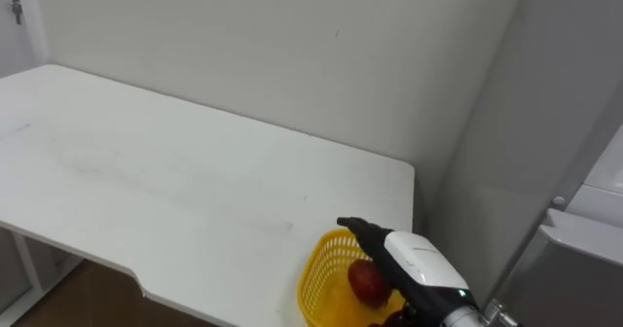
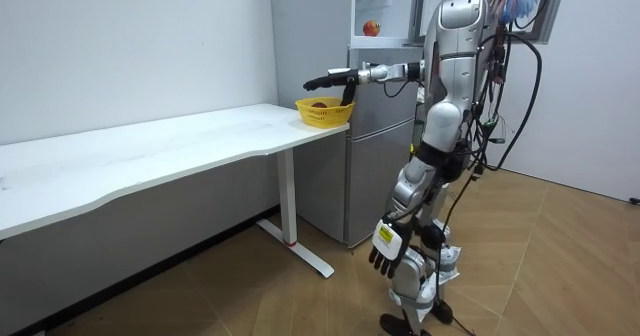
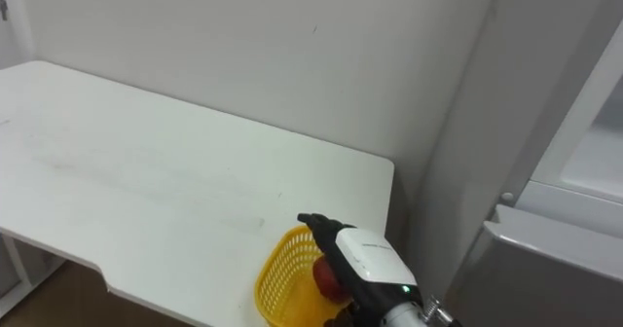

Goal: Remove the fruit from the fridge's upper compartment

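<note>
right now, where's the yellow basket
In the eye views the yellow basket sits on the white table at its right end, beside the fridge, below the right hand.

A long white table (image 1: 146, 171) stands along the wall on white legs, and its front edge runs in a soft wave. A single yellow basket (image 1: 319, 269) of open mesh sits directly on the top, at the end corner. It lies right beneath the fingers (image 1: 347, 223) of the right hand (image 1: 365, 236), and its far rim is just under the fingertips. Past the fingertips the tabletop stretches away to the robot's left.
</note>
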